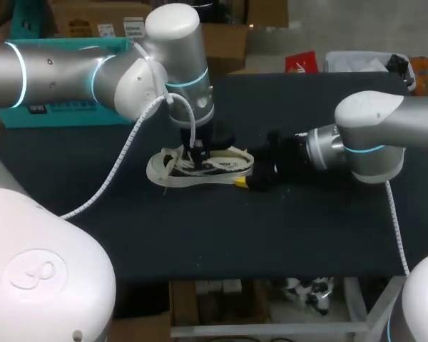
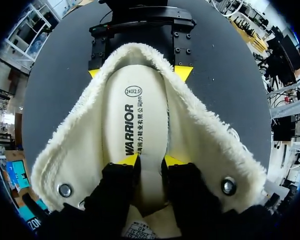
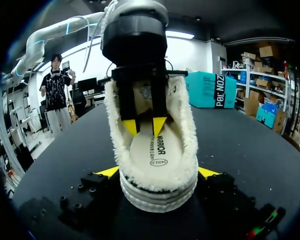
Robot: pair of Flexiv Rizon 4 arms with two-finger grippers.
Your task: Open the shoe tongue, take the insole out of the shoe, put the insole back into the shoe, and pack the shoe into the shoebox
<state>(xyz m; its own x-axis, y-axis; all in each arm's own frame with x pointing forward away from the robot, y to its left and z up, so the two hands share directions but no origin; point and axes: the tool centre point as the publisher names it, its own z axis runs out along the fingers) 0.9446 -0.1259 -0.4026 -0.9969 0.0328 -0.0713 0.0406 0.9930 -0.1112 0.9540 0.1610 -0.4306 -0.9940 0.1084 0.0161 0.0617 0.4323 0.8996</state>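
Though barely parted, left gripper (image 2: 151,161) on insole (image 2: 135,120).

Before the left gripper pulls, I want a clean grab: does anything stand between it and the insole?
Nothing visible does. The left gripper is inside the shoe, its yellow tips at the insole, fleece lining spread to either side.

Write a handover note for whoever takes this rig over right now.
Left gripper: down inside the cream fleece-lined shoe, on the pale flat insole; grip unreadable.
Right gripper: fingers clamp the shoe's rounded end from both sides, on the black table.
Teal cardboard box, probably the shoebox, at the table's far left.
Done: shoe spread open. Insole lies inside; whether it has been out yet cannot be told.
Left: at least boxing the shoe.
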